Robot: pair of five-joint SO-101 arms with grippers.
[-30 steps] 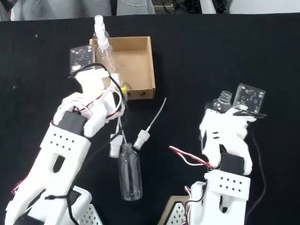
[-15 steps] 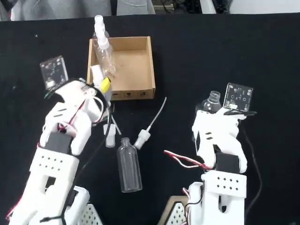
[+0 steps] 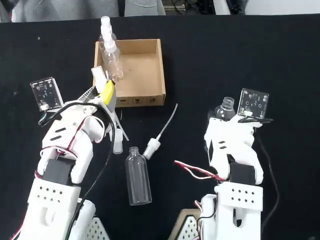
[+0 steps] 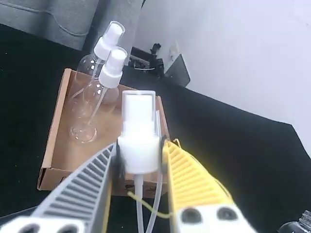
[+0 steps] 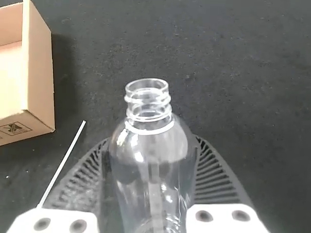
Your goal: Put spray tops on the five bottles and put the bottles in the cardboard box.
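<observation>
Spray top sits pinched at its collar in your left gripper, the jaws closed snugly on it and the tube hanging below. In the high view that gripper is left of centre, just in front of the box at its lower left corner. Two capped bottles are at the box's upper left corner.

In the lower centre, an open bottle lies on the table. A loose top is just beside its neck, and a white piece, likely another top, lies nearer your left arm.

At right, your right gripper is closed round the body of a held bottle, with neck and threads free.

Expect these bottles to be light, thin-walled and slick. Squeeze too hard and the wall will probably dent or the bottle will squirt out, so take each on the body below the shoulder. The top looks hard, so grip its collar, not the nozzle. The tube looks thin and whippy and will need guiding into the neck.
</observation>
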